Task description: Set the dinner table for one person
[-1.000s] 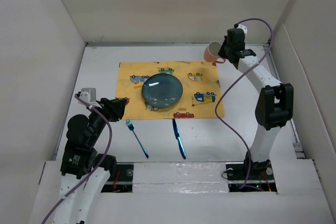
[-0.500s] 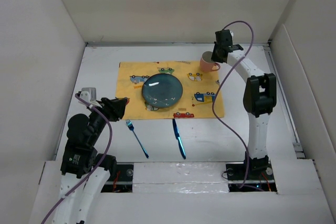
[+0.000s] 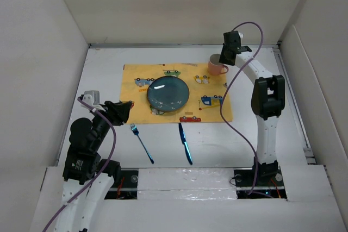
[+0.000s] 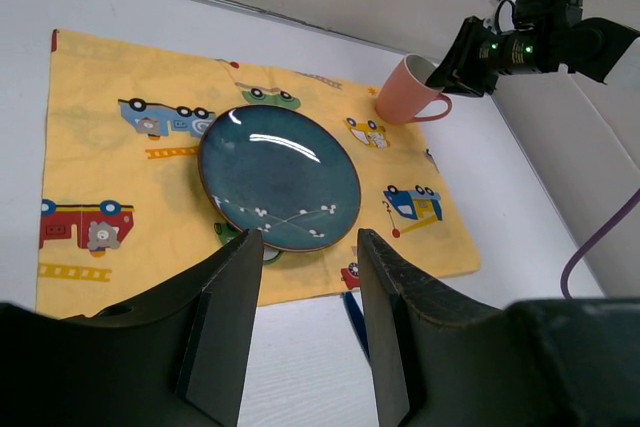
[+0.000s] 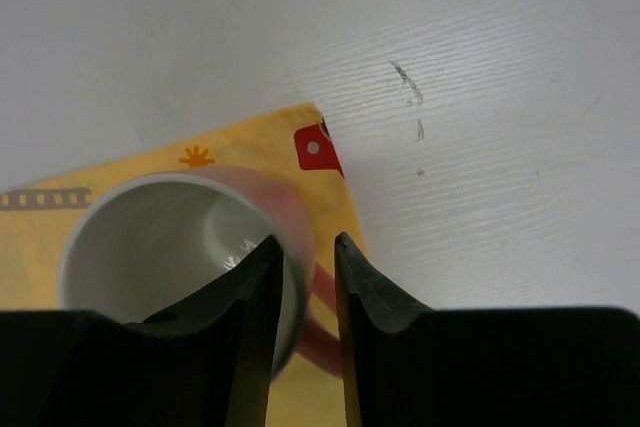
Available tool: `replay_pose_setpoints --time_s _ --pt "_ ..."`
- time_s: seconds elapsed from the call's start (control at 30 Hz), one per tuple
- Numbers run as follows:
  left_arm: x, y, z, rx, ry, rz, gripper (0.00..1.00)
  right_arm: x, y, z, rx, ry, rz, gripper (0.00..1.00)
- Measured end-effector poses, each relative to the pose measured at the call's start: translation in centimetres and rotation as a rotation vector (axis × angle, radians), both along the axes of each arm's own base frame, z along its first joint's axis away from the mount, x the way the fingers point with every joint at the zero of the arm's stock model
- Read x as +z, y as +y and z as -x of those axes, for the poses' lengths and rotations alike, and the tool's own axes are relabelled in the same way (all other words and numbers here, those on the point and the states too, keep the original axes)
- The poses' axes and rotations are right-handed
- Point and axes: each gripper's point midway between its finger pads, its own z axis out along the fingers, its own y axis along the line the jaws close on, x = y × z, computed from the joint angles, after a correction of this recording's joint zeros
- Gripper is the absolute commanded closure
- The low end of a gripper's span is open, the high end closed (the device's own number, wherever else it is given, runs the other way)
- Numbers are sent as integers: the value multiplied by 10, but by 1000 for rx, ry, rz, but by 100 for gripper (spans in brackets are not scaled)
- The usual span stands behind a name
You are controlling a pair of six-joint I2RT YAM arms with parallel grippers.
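A pink mug (image 3: 217,67) stands upright on the far right corner of the yellow car-print placemat (image 3: 136,75), which lies on the white dinner table (image 3: 103,66). My right gripper (image 3: 224,58) straddles the mug's rim (image 5: 170,247), one finger inside and one outside by the handle. A gap shows between the wall and the outer finger, so the right gripper (image 5: 303,245) is slightly open. A dark blue plate (image 3: 168,93) sits mid-placemat. A blue fork (image 3: 141,143) and blue knife (image 3: 185,144) lie on the table in front. My left gripper (image 3: 125,108) is open and empty, near the placemat's left front corner.
White walls enclose the table on the left, back and right. The right arm's purple cable (image 3: 231,107) hangs over the placemat's right edge. In the left wrist view the plate (image 4: 278,177), the mug (image 4: 405,95) and the knife tip (image 4: 350,309) show beyond the left gripper (image 4: 310,239).
The right gripper carried the mug from the air at the back right down and left onto the placemat corner. In the last half second it hardly moved. The left arm has not moved.
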Motion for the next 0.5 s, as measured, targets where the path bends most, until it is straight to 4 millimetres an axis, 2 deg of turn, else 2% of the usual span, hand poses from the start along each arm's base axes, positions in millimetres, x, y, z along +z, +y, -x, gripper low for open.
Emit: replay_pose_setpoints --time_s 0.07,0.23,0.3,0.33,0.37,0.43,0.5 --pt "0 0 0 0 0 0 60 2 0 -1 -3 -7 -1 54" --pt "0 0 0 1 0 0 60 15 0 -3 -8 -40 -14 46" --pt "0 0 0 1 0 0 60 41 1 2 -10 -87 -37 47" --pt "0 0 0 1 0 0 60 58 1 7 -9 -126 -49 51" --pt "0 0 0 1 0 0 60 75 1 18 -5 -161 -61 74" --pt "0 0 0 0 0 0 61 119 4 44 11 -253 -89 100" --pt "0 0 0 0 -1 0 67 167 20 78 57 -403 -144 100"
